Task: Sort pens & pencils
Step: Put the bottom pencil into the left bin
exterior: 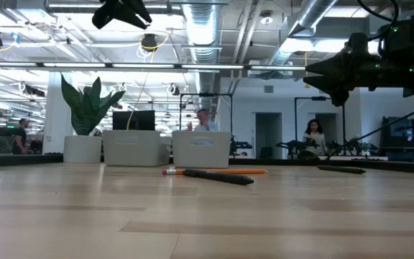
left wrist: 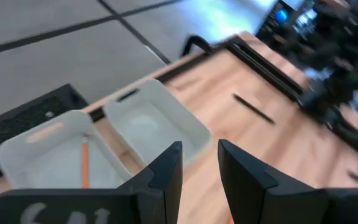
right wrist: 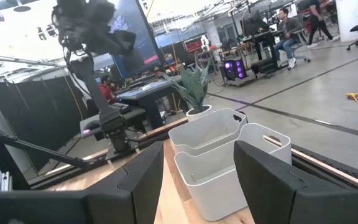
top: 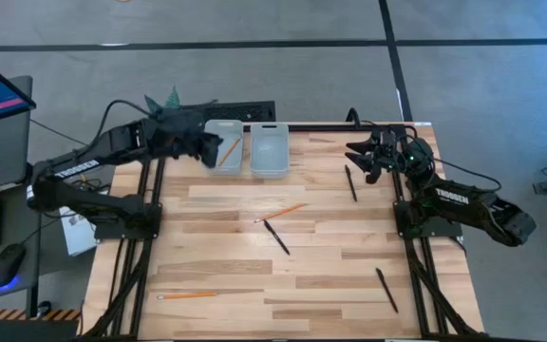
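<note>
The left gripper (top: 215,147) hangs above the left bin (top: 222,144) at the table's far edge, its two fingers (left wrist: 166,171) a narrow gap apart with nothing between them. Directly under it, one orange pencil (left wrist: 84,163) lies inside that bin. The right bin (top: 269,149) stands just beside the left one.

The right gripper (top: 359,152) is raised over the far right part of the table (top: 216,275), its fingers (right wrist: 143,174) about half open and holding nothing.

Three pencils can be counted: the one in the left bin, a second (top: 283,212) near the table's middle, and a third (top: 186,296) close to the near left edge, well apart from both grippers.

Three black pens also show, all on the wood. One (top: 350,182) lies just below the right gripper on the far right side. Another (top: 275,236) lies at the centre, its upper end touching or nearly touching the middle pencil. The last (top: 386,289) rests near the front right corner.

In the level view, the central pen (exterior: 218,177) lies in front of the pencil (exterior: 214,171).
</note>
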Controlling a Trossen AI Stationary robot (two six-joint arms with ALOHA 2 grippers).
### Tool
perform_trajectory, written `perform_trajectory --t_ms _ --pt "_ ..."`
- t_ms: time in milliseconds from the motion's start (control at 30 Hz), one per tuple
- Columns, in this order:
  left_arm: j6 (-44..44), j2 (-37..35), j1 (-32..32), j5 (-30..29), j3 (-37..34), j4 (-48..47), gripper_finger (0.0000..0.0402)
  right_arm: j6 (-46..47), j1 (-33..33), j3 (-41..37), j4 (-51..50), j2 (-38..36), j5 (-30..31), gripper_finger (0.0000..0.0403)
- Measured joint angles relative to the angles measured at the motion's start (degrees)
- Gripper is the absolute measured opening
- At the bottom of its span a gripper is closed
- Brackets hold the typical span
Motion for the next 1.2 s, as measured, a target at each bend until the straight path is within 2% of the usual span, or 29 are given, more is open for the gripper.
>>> perform_trajectory --t_ms 233,633,800,1033,1200 --pt "3.7 0.1 -11.4 -0.3 0.0 0.3 0.0093 1.1 0.0 0.0 0.0 0.0 -1.7 0.0217" --pt "-9.3 1.9 -27.5 0.2 0.0 -3.5 0.0093 1.1 0.0 0.0 0.0 0.0 -2.0 0.0217" --pt "-10.0 6.0 -31.3 0.6 0.0 -8.2 0.0093 1.3 0.0 0.0 0.0 0.0 -2.1 0.0217" --pt "-5.6 13.4 -34.1 9.7 0.0 -13.4 0.0093 3.6 0.0 0.0 0.1 0.0 -2.8 0.0217" --pt "-8.6 19.4 -35.9 10.3 0.0 -16.8 0.0093 3.7 0.0 0.0 0.1 0.0 -2.8 0.0217"
